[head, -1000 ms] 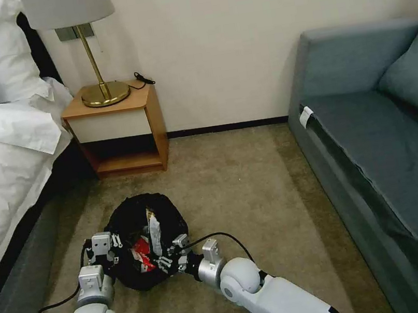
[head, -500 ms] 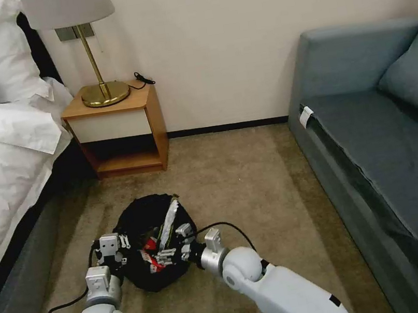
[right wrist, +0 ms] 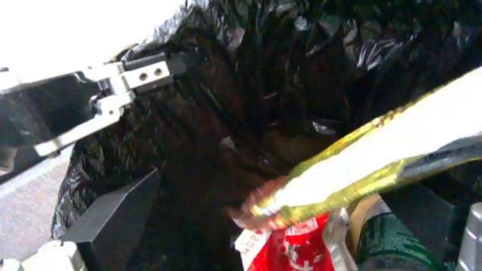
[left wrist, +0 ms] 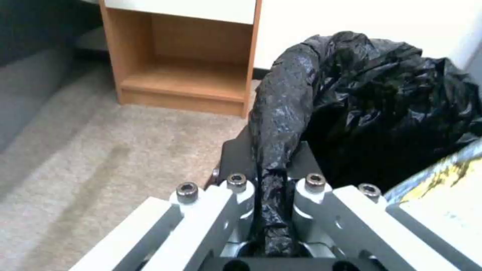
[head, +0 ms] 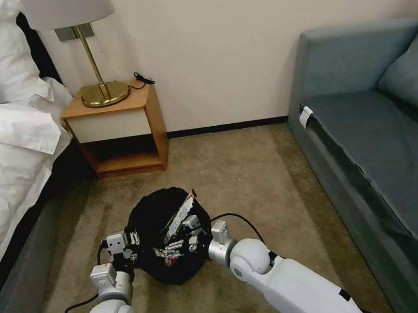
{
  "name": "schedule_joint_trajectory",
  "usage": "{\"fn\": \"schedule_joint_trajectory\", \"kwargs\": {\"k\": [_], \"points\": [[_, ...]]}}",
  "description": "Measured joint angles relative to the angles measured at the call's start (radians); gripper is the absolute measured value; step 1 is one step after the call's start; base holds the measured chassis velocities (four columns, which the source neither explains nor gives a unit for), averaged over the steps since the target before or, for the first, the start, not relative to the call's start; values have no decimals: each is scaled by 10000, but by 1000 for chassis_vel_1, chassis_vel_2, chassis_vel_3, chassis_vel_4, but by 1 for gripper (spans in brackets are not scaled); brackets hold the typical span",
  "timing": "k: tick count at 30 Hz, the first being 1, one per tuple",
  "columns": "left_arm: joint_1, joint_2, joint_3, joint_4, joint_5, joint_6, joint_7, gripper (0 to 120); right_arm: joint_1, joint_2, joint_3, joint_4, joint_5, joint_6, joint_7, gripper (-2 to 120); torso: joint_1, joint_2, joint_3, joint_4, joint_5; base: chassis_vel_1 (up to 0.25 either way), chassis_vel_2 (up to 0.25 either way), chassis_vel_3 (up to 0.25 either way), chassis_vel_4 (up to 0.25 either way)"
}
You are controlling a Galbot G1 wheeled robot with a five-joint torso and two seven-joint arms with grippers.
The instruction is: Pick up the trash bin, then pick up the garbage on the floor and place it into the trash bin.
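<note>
The trash bin (head: 175, 266), lined with a crinkly black bag, hangs between my two arms over the carpet. My left gripper (head: 129, 243) is shut on its rim; the left wrist view shows the bag's edge (left wrist: 273, 124) pinched between the fingers. My right gripper (head: 182, 238) is over the bin's mouth, open, with one dark finger (right wrist: 115, 222) standing wide of the litter. A gold-and-white snack wrapper (head: 180, 217) (right wrist: 382, 150) leans out over the bin's far rim. Under it lie a red-and-white carton (right wrist: 296, 244) and a green-labelled bottle (right wrist: 391, 241).
A wooden nightstand (head: 121, 133) with a brass lamp (head: 102, 91) stands against the wall ahead. The bed (head: 2, 171) runs along the left, and a grey sofa (head: 390, 140) along the right. Bare carpet (head: 243, 172) lies between them.
My left arm has carried the bin to the right and a little farther from me. The wrapper, upright a second ago, has tipped over toward the bin's far rim.
</note>
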Motion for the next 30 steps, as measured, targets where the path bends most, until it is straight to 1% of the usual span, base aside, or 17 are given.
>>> {"fn": "schedule_joint_trajectory", "kwargs": {"k": [4, 5, 9, 10, 12, 13, 17, 19, 21, 27, 30], "points": [[-182, -11, 8, 214, -508, -103, 0, 0, 93, -159, -18, 168, -167, -302, 171, 100, 0, 0, 0, -2, 0, 0, 0, 0, 0], [-182, -11, 8, 214, -508, -103, 0, 0, 93, -159, -18, 168, -167, -302, 171, 100, 0, 0, 0, -2, 0, 0, 0, 0, 0], [-274, 22, 7, 428, -557, -157, -3, 0, 406, -503, -154, 431, -257, -860, 226, 100, 0, 0, 0, -1, -2, 0, 0, 0, 0], [-274, 22, 7, 428, -557, -157, -3, 0, 406, -503, -154, 431, -257, -860, 226, 100, 0, 0, 0, -1, -2, 0, 0, 0, 0], [-332, 61, 8, 516, -569, -165, -2, 0, 833, -850, -366, 605, -256, -1236, 212, 100, 0, 0, 0, 0, -2, 0, 0, 0, 0], [-332, 61, 8, 516, -569, -165, -2, 0, 833, -850, -366, 605, -256, -1236, 212, 100, 0, 0, 0, 0, -2, 0, 0, 0, 0], [-454, 138, 49, 624, -592, -155, -2, 0, 1669, -1499, -967, 745, -231, -1774, 114, 100, 0, 0, 0, -1, -1, 0, 0, 0, 0], [-468, 146, 57, 633, -592, -151, -2, 0, 1731, -1547, -1022, 750, -231, -1818, 97, 100, 1, 0, 0, -1, -2, 0, 0, 0, 0], [-531, 201, 79, 682, -604, -126, 10, 0, 2038, -1791, -1369, 759, -231, -2079, -5, 100, 0, 0, 0, -1, -2, 0, 0, 0, 0], [-643, 310, 75, 835, -753, -102, 33, 0, 2197, -1863, -1926, 703, -244, -2188, -108, 100, 0, 0, 0, 0, -1, 0, 0, 0, 0], [-709, 348, 35, 890, -809, -93, 35, 0, 2248, -1849, -1974, 753, -251, -2175, -99, 100, 0, 0, 0, -1, -1, 0, 0, 0, 0]]}}
